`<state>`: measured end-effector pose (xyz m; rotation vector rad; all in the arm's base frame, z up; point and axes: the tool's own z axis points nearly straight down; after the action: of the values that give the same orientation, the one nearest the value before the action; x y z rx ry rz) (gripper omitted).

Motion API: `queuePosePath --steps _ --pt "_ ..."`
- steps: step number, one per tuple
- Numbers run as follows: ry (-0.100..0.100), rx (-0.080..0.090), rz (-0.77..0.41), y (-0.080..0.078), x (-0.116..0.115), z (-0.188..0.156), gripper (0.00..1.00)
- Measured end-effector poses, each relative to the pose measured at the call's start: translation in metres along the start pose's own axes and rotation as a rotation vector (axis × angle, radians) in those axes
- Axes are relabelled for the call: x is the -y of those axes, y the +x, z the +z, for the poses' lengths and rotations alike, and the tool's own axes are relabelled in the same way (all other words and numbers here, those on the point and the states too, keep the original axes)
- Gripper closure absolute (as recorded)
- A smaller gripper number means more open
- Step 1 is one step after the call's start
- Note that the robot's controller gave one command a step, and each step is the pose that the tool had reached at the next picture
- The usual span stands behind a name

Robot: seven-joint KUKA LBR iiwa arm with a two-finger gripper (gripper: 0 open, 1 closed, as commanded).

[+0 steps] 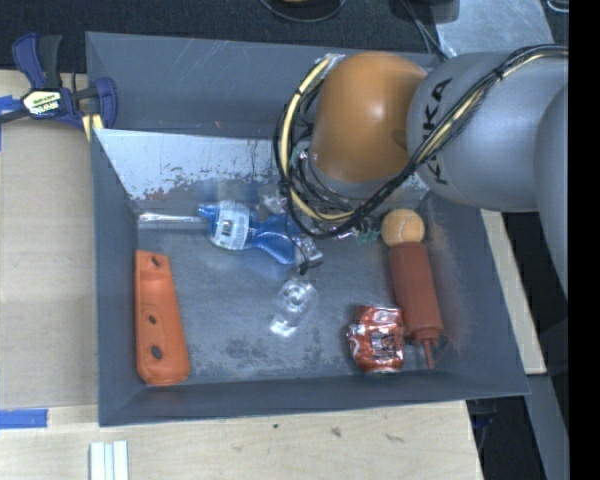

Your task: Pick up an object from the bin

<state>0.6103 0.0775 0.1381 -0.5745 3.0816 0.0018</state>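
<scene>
Rounded and glossy, the orange cover (365, 118) on the wrist sits highest, with the smooth grey arm (500, 138) running off to the right behind it. Loops of black and yellow cables (310, 203) hang round its lower edge.

Beneath them the gripper (304, 250) points down at the middle of the bin (115, 268), towards the back wall. Whether it is open or closed cannot be told, since the cover and cables hide most of it. It is right over the right end of a blue plastic piece (268, 243). This piece has a white-and-blue labelled part on its left and a clear stem reaching further left along the floor.

Just in front lies a small clear plastic piece (292, 306), lumpy and see-through. A long orange block (158, 318) with rounded ends and a few dark holes lies along the left wall, well apart from the rest. On the right a red-brown cylinder (415, 288) lies lengthwise, with a tan ball (402, 228) at its far end. A crumpled red and white wrapper (378, 340) touches its near end.

Dull grey metal forms the bin's floor, scuffed in places, and the sloping back wall shows scraped, speckled marks. Bare floor lies between the orange block and the clear piece and along the front wall. The right side is crowded.
</scene>
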Motion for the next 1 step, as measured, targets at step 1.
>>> queuePosePath --steps 1 --pt "0.001 0.003 -0.111 -0.0095 -0.0029 0.0163 0.0"
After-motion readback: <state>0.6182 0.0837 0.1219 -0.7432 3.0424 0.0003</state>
